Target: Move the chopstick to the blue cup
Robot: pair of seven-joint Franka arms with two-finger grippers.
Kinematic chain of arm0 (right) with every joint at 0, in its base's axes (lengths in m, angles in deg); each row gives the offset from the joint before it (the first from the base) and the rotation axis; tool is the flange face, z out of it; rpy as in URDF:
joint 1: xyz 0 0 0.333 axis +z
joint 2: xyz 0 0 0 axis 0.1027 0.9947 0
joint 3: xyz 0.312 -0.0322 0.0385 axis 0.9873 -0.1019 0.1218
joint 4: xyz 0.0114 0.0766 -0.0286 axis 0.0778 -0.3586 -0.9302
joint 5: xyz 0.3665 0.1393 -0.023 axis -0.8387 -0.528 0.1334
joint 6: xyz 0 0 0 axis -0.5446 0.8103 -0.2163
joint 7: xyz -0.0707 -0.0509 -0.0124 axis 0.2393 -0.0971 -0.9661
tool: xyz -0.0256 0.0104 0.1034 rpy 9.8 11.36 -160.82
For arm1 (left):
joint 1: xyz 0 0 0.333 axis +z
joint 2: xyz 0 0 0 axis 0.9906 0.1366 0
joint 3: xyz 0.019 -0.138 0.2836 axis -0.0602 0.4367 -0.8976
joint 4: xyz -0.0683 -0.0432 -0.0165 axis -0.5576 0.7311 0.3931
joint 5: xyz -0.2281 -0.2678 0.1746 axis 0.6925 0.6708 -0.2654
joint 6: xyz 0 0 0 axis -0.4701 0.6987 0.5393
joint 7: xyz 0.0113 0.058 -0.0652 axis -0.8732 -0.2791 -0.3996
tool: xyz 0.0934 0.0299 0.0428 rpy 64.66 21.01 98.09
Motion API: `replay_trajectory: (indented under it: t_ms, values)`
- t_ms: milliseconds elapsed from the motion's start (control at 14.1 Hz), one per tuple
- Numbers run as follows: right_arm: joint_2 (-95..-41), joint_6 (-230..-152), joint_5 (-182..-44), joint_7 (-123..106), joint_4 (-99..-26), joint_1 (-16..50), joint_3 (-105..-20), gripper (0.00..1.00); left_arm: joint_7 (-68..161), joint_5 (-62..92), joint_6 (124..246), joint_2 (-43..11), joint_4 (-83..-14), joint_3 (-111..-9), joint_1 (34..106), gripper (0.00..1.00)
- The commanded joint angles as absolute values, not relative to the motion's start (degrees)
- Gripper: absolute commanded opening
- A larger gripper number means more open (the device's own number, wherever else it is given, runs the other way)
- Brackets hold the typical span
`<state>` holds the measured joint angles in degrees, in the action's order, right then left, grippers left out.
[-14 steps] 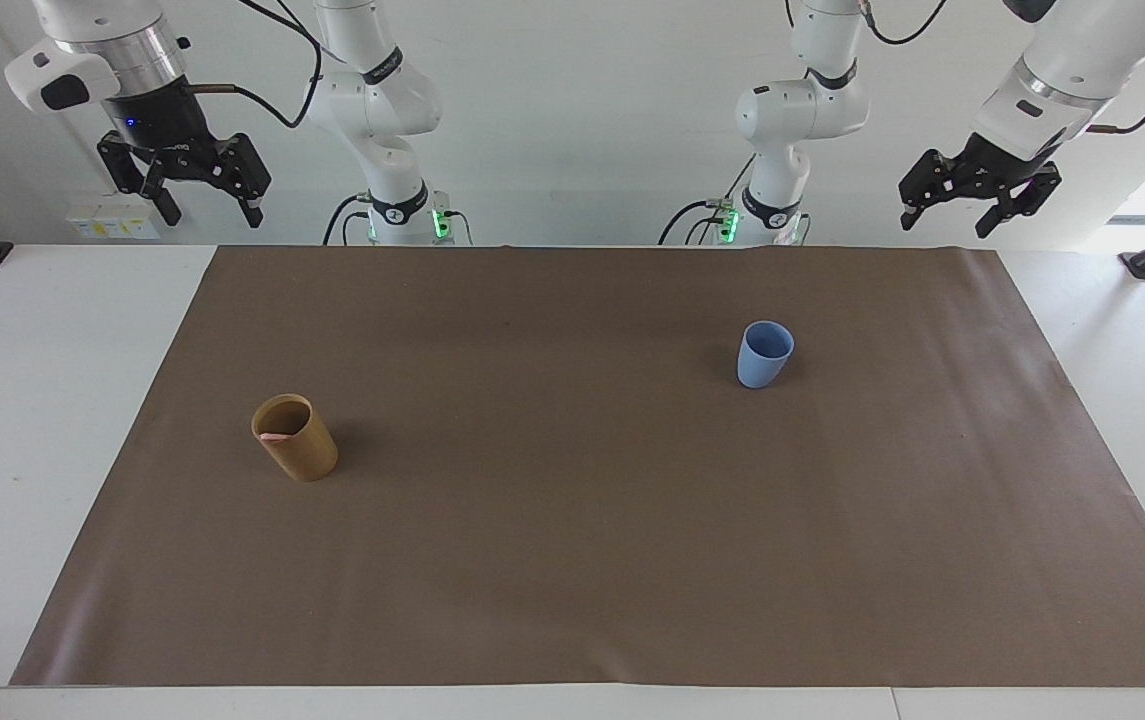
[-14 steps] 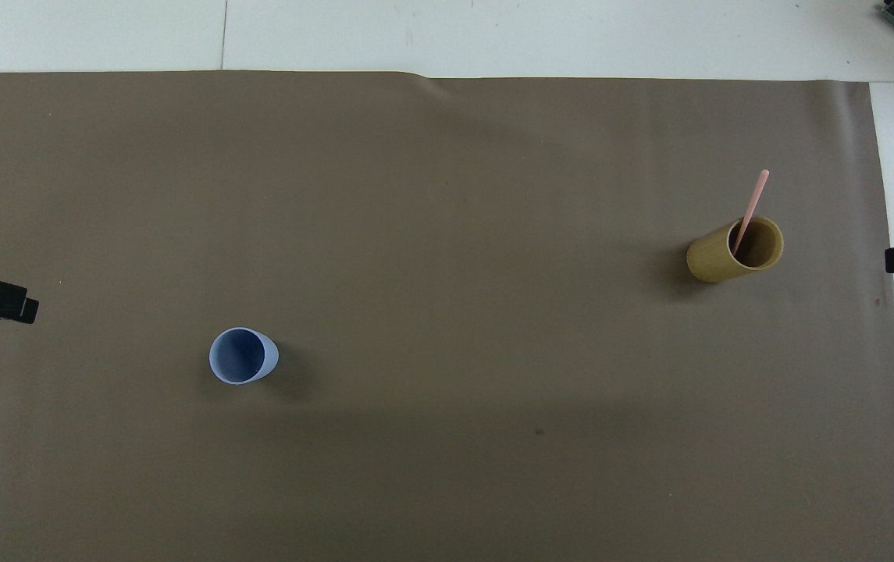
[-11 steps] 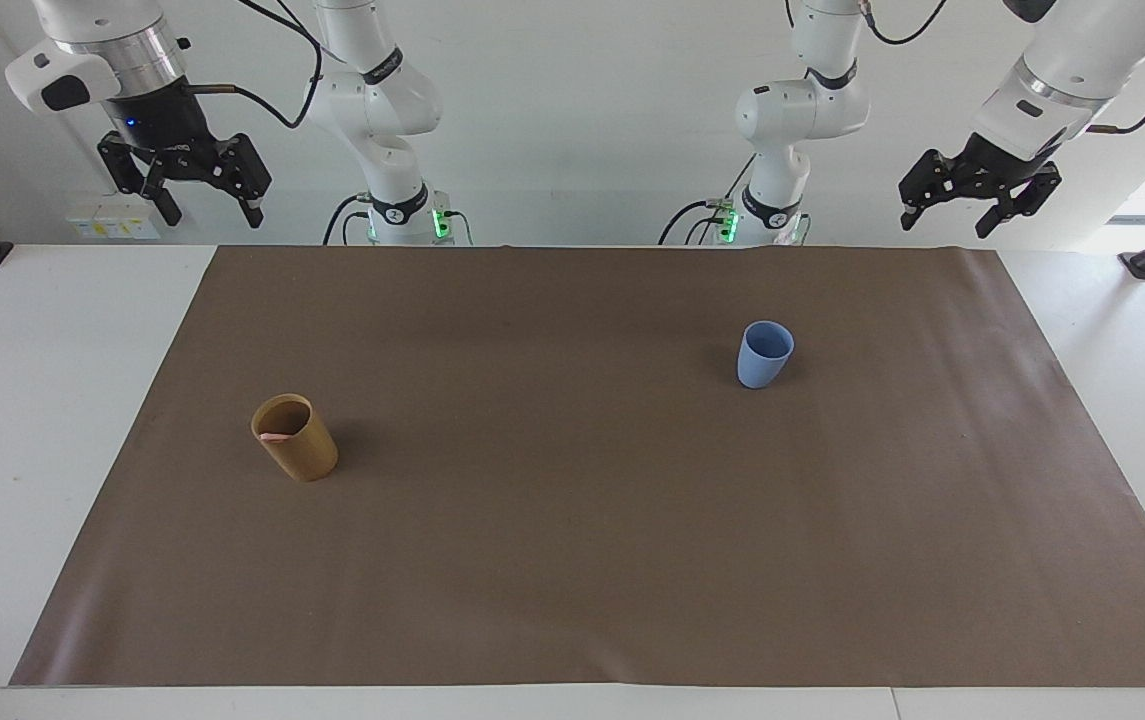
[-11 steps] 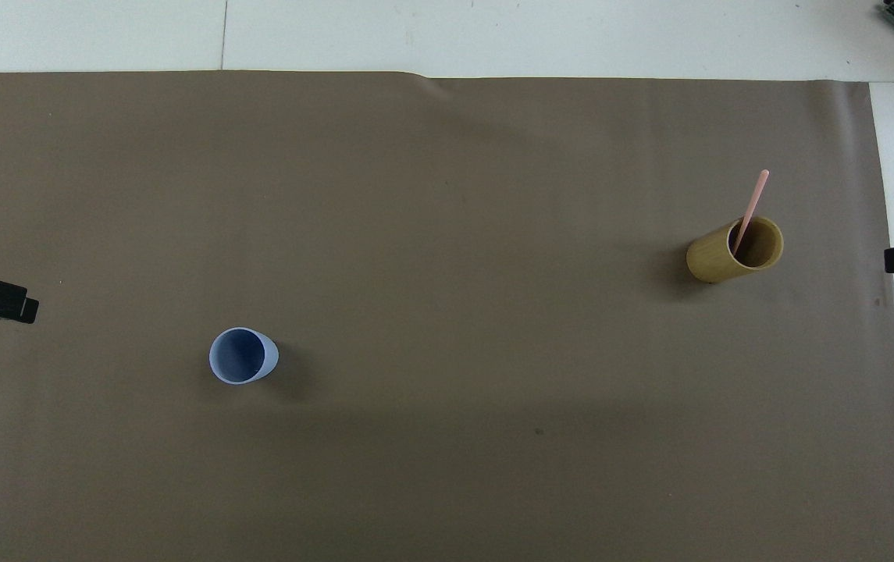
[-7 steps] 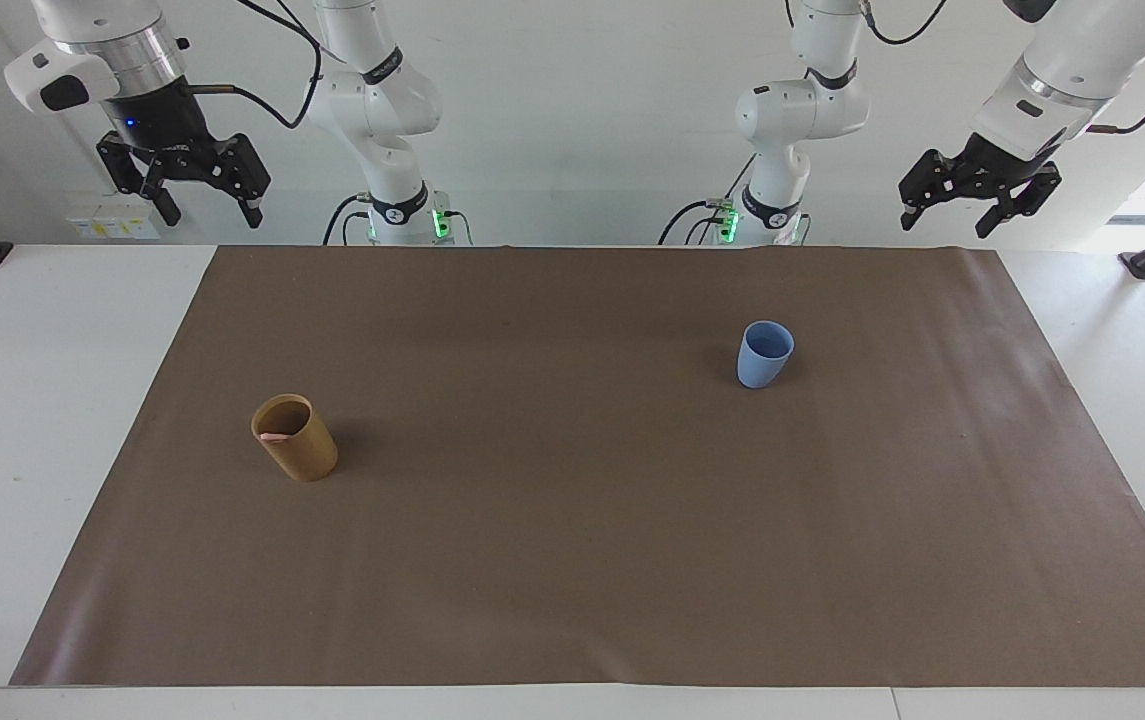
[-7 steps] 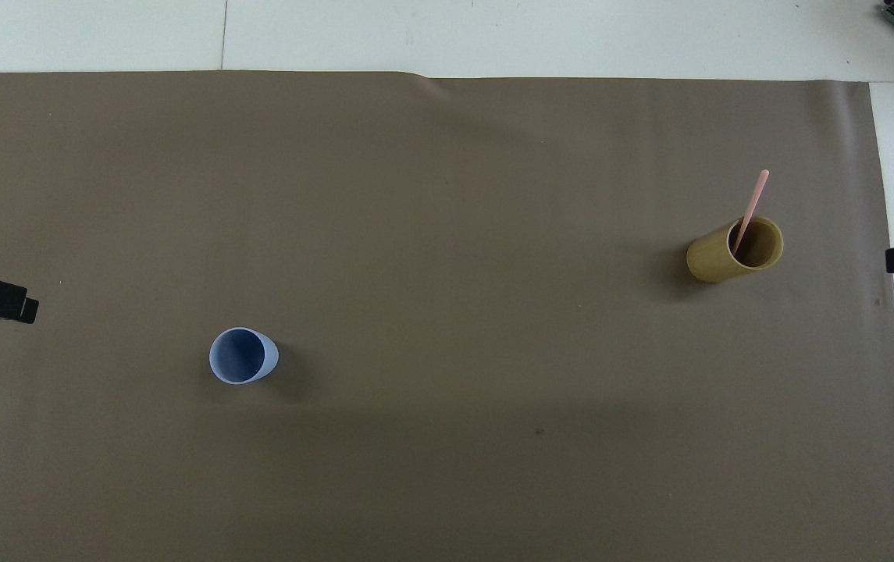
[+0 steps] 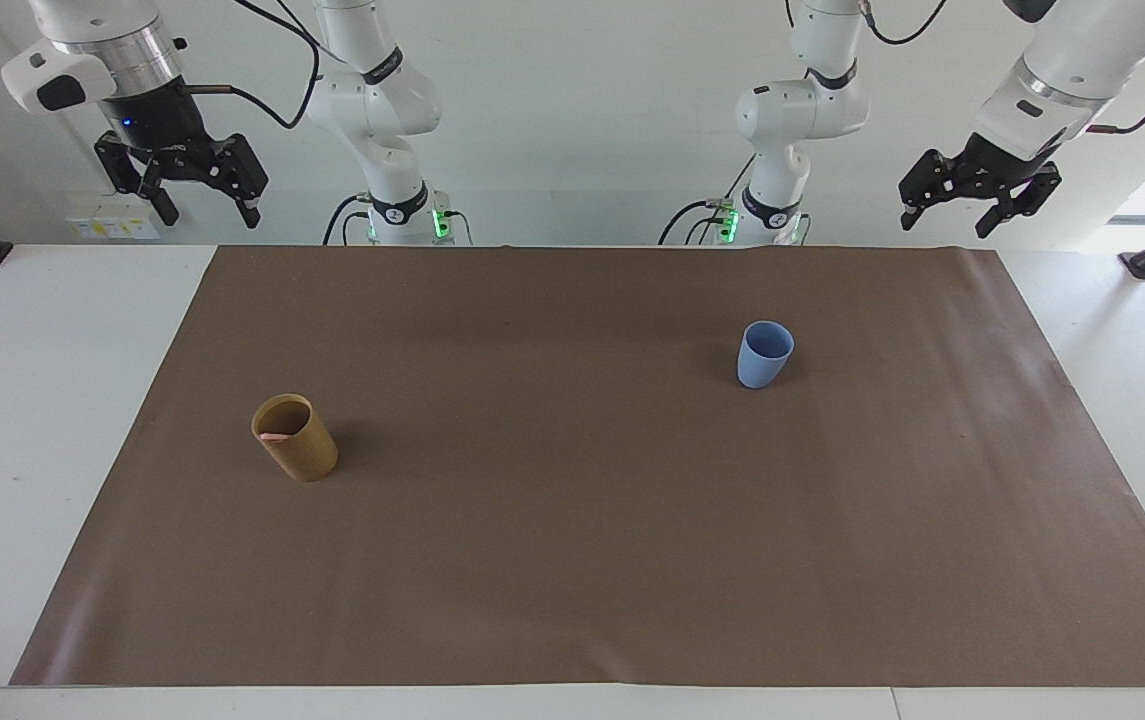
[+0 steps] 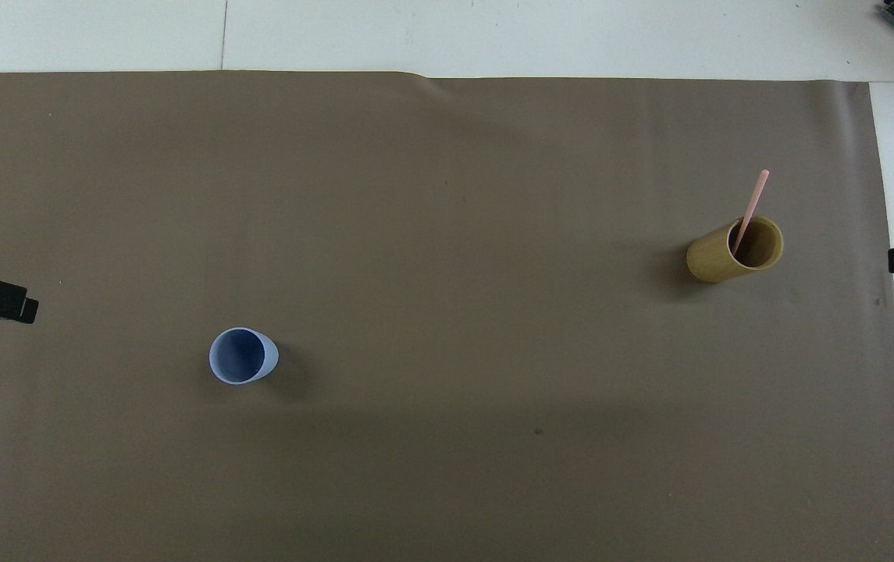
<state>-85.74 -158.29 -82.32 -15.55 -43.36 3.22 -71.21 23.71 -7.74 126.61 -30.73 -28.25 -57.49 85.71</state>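
both grippers hang high with jaws spread, holding nothing: right gripper (image 7: 204, 203) up over its table end, left gripper (image 7: 947, 213) over the other. chopstick (image 8: 750, 209) leans in the bamboo cup (image 7: 295, 438) on the brown mat (image 7: 572, 560), below the right jaws. blue cup (image 7: 764, 354) stands well apart, toward the left jaws.

A white table (image 7: 32, 400) under a brown mat (image 7: 582, 520), plain white wall (image 7: 582, 120), perhaps a window.
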Motion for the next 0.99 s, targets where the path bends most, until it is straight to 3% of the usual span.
replay_trajectory:
  t_ms: [0, 921]
  values:
    - [-86.25, -158.65, -83.49, -14.59, -44.10, 2.55, -71.00, 1.00, 23.73, -7.23, 126.07, -31.43, -28.87, -57.12, 86.54, 1.00]
    - [-87.04, -159.01, -83.49, -14.42, -45.42, 2.64, -70.91, 1.00, 23.73, -7.23, 126.07, -31.43, -28.87, -57.12, 86.54, 1.00]
